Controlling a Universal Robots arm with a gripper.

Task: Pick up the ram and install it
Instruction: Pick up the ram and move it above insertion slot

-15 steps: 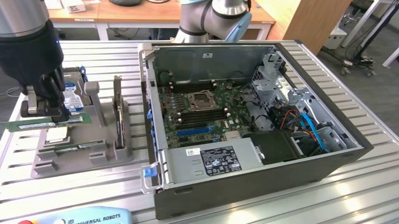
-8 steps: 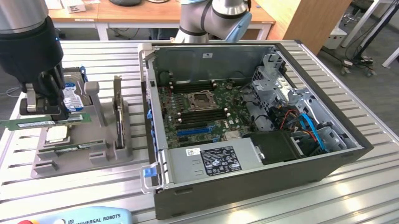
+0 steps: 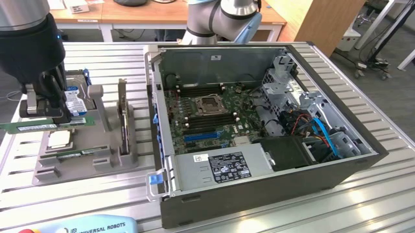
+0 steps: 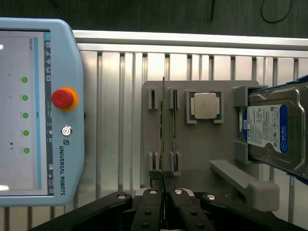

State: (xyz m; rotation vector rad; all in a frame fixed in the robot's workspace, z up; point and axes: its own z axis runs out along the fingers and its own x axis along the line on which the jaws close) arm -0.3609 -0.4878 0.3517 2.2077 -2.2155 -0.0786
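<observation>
- Where is the long, thin green ram stick point(image 3: 26, 127) with the little black chips?
- The black gripper point(image 3: 40, 118) has it. The two fingers are squeezed tight on it. In the exterior view the stick lies flat and sticks out toward the exterior view's left.
- Is it in the computer?
- No. It hangs just over the grey plastic holder tray point(image 3: 71, 167), well apart from the open dark computer case point(image 3: 259, 194). The green board point(image 3: 207, 116) inside the case sits near the middle of the exterior view.
- What else is on the tray?
- A square silver chip point(image 4: 206, 105) and a blue and silver hard drive point(image 4: 269, 130).
- And beside the tray?
- A light blue control tablet point(image 4: 29, 110) with a red button lies on the silver ribbed table point(image 4: 115, 120).
</observation>
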